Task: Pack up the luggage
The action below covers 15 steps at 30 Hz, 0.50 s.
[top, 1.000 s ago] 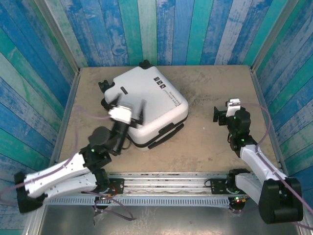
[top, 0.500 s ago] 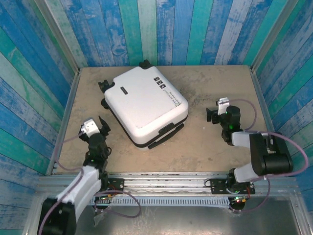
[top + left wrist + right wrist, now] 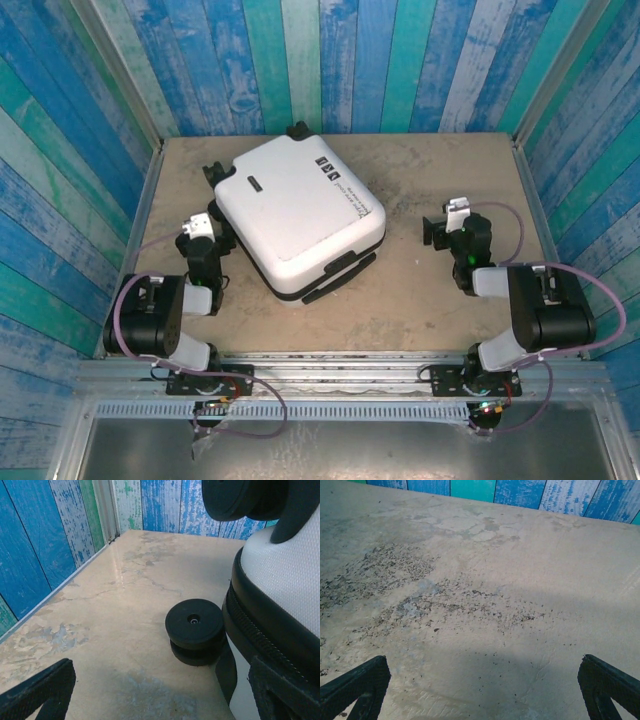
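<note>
The luggage [image 3: 300,215], a white hard-shell suitcase with black wheels and handles, lies shut and flat on the tan table, turned diagonally. My left gripper [image 3: 205,224] sits low beside its left edge, open, with nothing between the fingers. In the left wrist view the left gripper [image 3: 160,700] faces a black wheel [image 3: 195,626] with the white shell [image 3: 285,570] on the right. My right gripper [image 3: 455,222] stands open to the right of the luggage, well apart from it. In the right wrist view the right gripper [image 3: 482,690] spans bare table.
Blue and green plank walls [image 3: 330,60] close in the table on three sides. A metal rail [image 3: 330,370] with both arm bases runs along the near edge. A scuffed patch of tabletop [image 3: 410,590] lies between the luggage and the right gripper.
My left arm has pulled back off the top of the luggage and folded down beside its left edge. The right arm folded back a little. The luggage has stayed put.
</note>
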Motion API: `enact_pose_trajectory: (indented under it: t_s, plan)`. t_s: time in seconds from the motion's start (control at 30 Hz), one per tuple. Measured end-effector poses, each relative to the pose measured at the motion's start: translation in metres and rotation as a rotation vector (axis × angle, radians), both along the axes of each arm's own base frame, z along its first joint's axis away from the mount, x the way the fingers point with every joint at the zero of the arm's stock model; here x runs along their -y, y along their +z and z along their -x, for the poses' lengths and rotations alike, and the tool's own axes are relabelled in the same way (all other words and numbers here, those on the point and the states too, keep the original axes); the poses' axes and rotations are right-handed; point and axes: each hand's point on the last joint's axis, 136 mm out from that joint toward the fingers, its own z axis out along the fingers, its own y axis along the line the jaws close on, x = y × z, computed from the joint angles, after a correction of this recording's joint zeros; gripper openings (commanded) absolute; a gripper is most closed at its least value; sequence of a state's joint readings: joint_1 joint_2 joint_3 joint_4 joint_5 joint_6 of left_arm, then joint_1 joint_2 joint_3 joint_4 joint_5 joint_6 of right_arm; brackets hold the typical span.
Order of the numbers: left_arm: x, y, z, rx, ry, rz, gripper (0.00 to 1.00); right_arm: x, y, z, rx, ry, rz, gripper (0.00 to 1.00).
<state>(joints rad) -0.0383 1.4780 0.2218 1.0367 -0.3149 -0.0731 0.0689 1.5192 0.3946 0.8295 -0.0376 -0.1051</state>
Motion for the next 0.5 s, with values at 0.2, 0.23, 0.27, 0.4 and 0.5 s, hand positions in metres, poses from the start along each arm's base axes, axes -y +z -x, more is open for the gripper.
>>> enact_pose_trajectory:
  t_s: [0.2,0.23,0.27,0.4,0.5]
  plan:
    - [0.001,0.002,-0.004,-0.007,-0.018,-0.015,0.93,0.001,0.0,-0.001,-0.004,-0.007,0.002,1.0]
    - [0.002,0.002,-0.005,-0.007,-0.021,-0.015,0.93,0.001,0.001,-0.001,-0.001,-0.011,0.007,1.0]
    - [0.002,0.003,-0.006,-0.006,-0.025,-0.017,0.93,0.002,0.001,-0.001,0.006,-0.025,0.015,1.0]
    - [0.004,0.004,-0.007,-0.003,-0.034,-0.019,0.93,0.006,0.0,0.01,0.034,-0.084,0.025,1.0]
    - [0.004,0.004,-0.007,-0.003,-0.035,-0.02,0.93,0.022,-0.003,0.02,0.043,-0.138,0.005,1.0]
